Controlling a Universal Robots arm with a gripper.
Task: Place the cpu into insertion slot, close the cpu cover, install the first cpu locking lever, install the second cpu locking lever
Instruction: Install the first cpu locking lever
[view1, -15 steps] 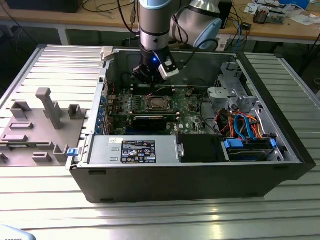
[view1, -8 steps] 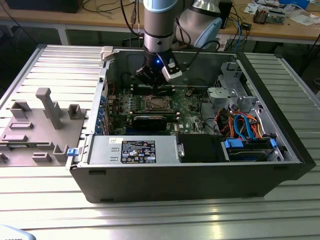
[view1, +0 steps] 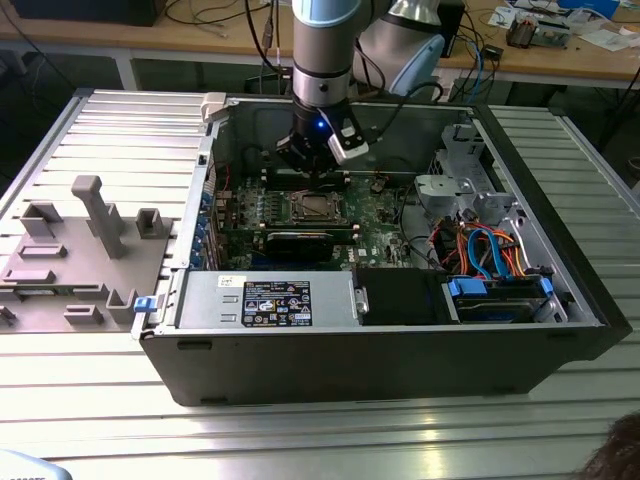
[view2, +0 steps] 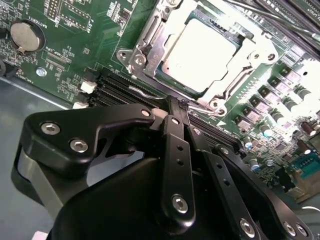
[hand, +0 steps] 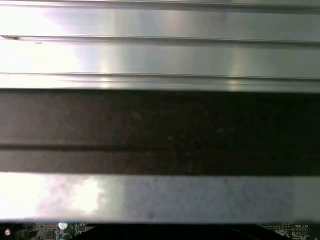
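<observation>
The gripper (view1: 322, 172) is seen in the exterior view hanging inside the open computer case (view1: 400, 340), just above the green motherboard (view1: 375, 215) and just behind the insertion slot (view1: 318, 207). In the second wrist view the fingers (view2: 176, 150) are drawn narrow, tips together with nothing clamped between them, and they sit at the edge of the socket, close to a thin wire locking lever (view2: 200, 107) that runs along that side.

The cpu (view2: 200, 50) is seated in the insertion slot (view2: 150, 57) — flat, its dull silver top facing up out of the board, its edges square with the socket frame. As a square chip it shows no long axis. The cpu cover (view2: 250, 57) lies down around it, the chip showing through the window.

Beside the socket, long dark memory slots (view2: 120, 87) run parallel to its near edge. A round coin battery (view2: 25, 35) sits further off on the board.

In the exterior view a black label (view1: 277, 303) is fixed to the grey power supply (view1: 200, 300) in front of the socket; its print cannot be read. White lettering on the board in the second wrist view is too small to make out.

The case rests on a ribbed metal counter (view1: 300, 430), with grey fixture blocks (view1: 95, 215) to the exterior view's left of the case.
</observation>
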